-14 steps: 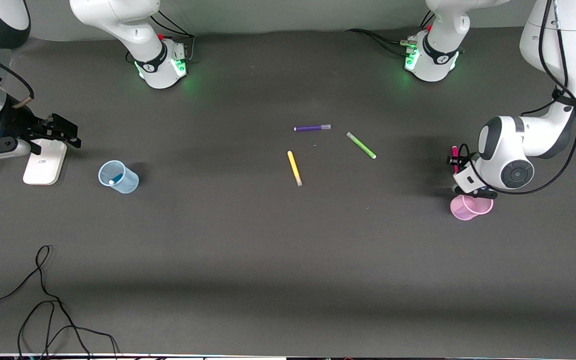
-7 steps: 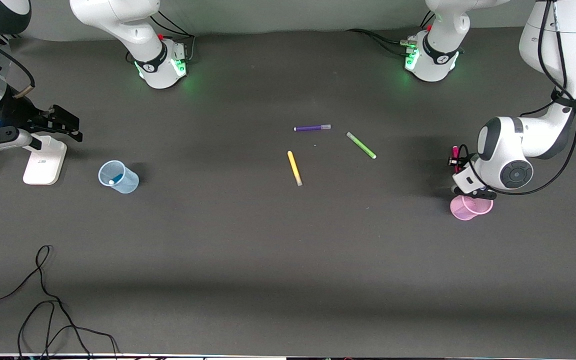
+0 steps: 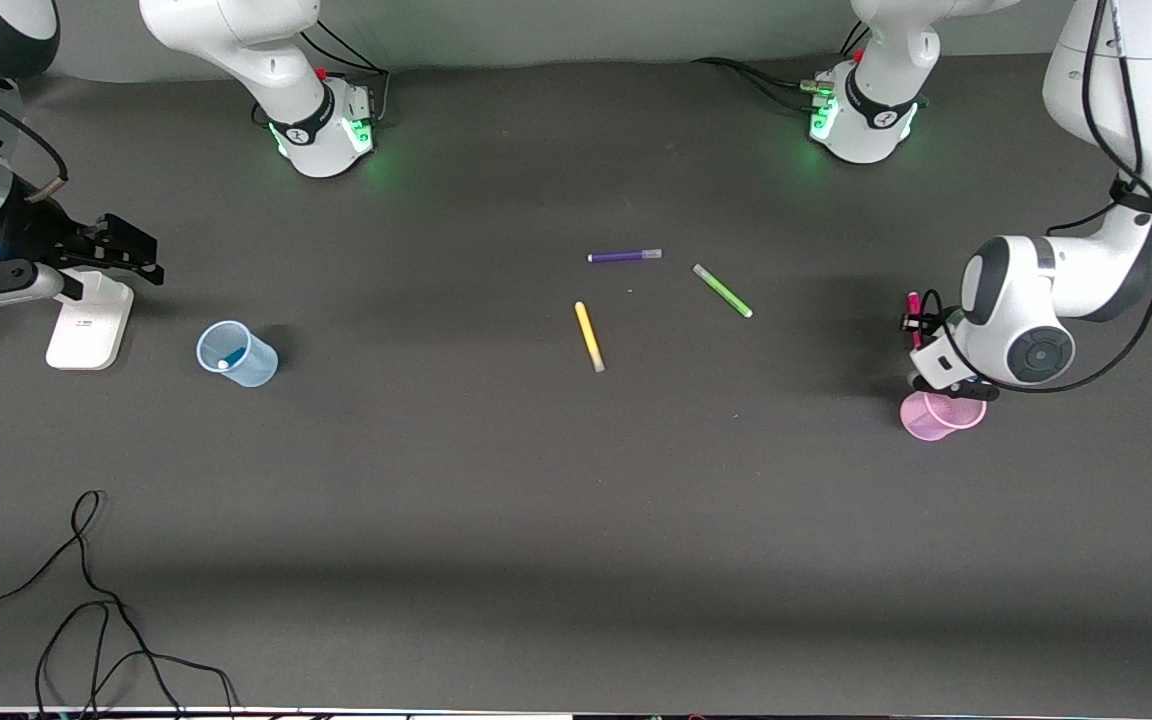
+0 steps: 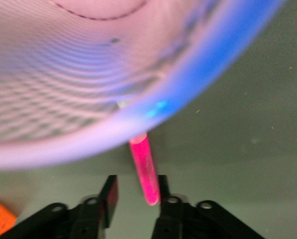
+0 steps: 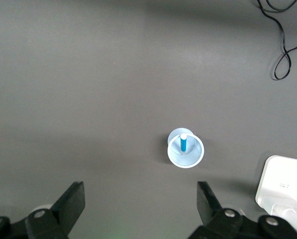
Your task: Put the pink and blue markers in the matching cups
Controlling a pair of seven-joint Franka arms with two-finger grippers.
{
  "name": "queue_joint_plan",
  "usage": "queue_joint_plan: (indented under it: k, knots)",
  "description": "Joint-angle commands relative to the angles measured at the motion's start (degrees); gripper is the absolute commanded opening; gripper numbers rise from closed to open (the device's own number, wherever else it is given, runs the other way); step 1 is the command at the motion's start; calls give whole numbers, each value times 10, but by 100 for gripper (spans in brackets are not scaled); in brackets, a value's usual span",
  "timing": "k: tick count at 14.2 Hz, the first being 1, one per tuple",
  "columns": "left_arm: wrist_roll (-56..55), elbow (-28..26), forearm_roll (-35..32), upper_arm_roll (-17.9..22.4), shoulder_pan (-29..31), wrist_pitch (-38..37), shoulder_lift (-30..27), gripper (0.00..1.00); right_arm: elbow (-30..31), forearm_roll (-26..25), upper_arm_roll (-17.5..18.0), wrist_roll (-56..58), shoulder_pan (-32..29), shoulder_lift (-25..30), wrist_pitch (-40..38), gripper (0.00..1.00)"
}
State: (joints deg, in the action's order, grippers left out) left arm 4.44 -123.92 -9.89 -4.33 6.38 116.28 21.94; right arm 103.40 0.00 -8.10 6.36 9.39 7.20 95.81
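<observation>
The pink marker [image 3: 912, 308] stands tilted between my left gripper's [image 3: 910, 326] fingers, just beside the pale pink cup [image 3: 939, 417]. In the left wrist view the marker [image 4: 144, 172] rests against one finger [image 4: 162, 185], with a gap to the other. My left gripper [image 4: 137, 181] is open. The marker's lower end passes out of sight at the cup's rim [image 4: 198, 84]. The blue marker [image 5: 183, 143] stands in the light-blue cup [image 3: 236, 354], which also shows in the right wrist view [image 5: 174, 153]. My right gripper [image 3: 139, 262] is open and empty, above the table beside that cup, as the right wrist view [image 5: 138, 199] shows.
A purple pen [image 3: 624, 256], a green pen [image 3: 722, 290] and a yellow pen [image 3: 589, 337] lie mid-table. A white stand [image 3: 88, 322] sits by the blue cup, toward the right arm's end. A black cable [image 3: 86, 600] lies near the front edge.
My left gripper and the pink marker have barely moved. My right gripper has shifted a little beside the white stand.
</observation>
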Motion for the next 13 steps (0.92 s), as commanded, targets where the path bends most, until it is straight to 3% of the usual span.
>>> queue_joint_plan:
  k: [1, 4, 8, 13]
  knots:
    - [18, 9, 0, -2, 4, -35, -63, 99, -5, 8, -3, 1, 0, -2, -5, 100]
    - [29, -24, 3, -2, 12, -6, -123, 99, -10, 8, -3, 2, 1, -2, -5, 100]
    - [29, -115, 3, -1, 13, 110, -172, 99, -19, 8, -15, 2, 0, 1, -6, 100]
    - [30, -185, 3, 0, 28, 254, -158, 99, -19, 9, -15, 8, 1, -1, -11, 100]
